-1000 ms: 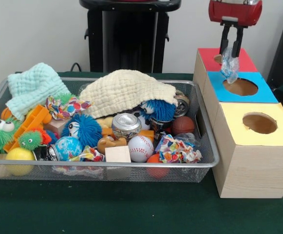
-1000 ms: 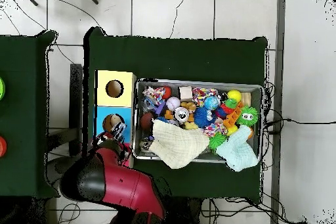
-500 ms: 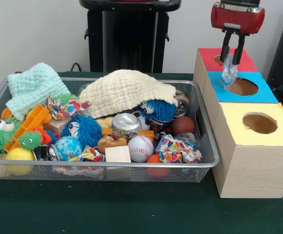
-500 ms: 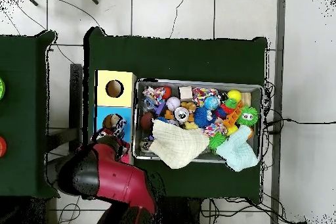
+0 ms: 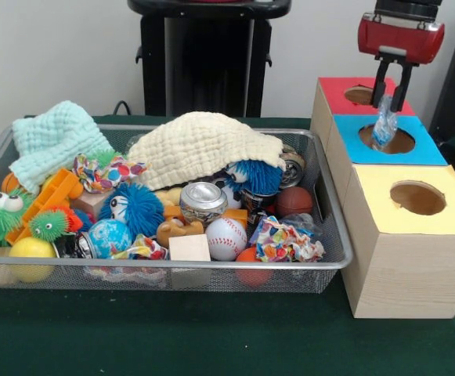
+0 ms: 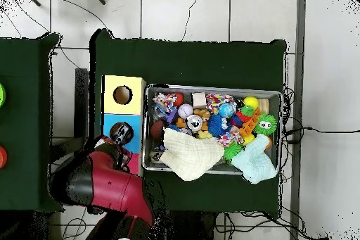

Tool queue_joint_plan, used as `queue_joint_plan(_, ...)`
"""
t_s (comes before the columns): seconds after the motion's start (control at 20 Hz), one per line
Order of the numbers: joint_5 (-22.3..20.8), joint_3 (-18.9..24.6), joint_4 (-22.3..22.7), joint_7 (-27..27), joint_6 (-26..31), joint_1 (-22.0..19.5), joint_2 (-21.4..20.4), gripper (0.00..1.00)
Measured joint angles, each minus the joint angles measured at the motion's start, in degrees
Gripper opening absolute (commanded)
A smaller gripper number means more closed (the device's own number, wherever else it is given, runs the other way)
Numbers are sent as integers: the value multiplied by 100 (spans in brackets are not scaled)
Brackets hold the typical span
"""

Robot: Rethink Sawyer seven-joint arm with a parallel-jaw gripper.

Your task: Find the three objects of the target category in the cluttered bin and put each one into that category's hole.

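Front view: I note the gripper (image 5: 390, 100) clamps a crumpled clear wrapper (image 5: 383, 128), hanging it directly above the blue box's hole (image 5: 388, 139), at the bin's (image 5: 330, 235) two o'clock, evidently for release.

the gripper (image 5: 392, 100) is shifting rightward in the front view, carrying the crinkled clear plastic wrapper (image 5: 383, 128) along. the wrapper is now hanging directly over the blue box's hole (image 5: 387, 139) instead of beside its left rim.

Wire-mesh metal bin (image 5: 321, 196), wood boxes (image 5: 403, 266), crinkly clear plastic (image 5: 383, 125).
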Motion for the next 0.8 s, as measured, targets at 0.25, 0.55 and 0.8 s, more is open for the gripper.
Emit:
queue_joint_plan(0.25,66,-99,-130,0,77,25,65,0)
queue_joint_plan(0.55,162,-318,-220,0,77,104,140,100)
queue_joint_plan(0.8,217,-401,-221,0,77,140,145,100)
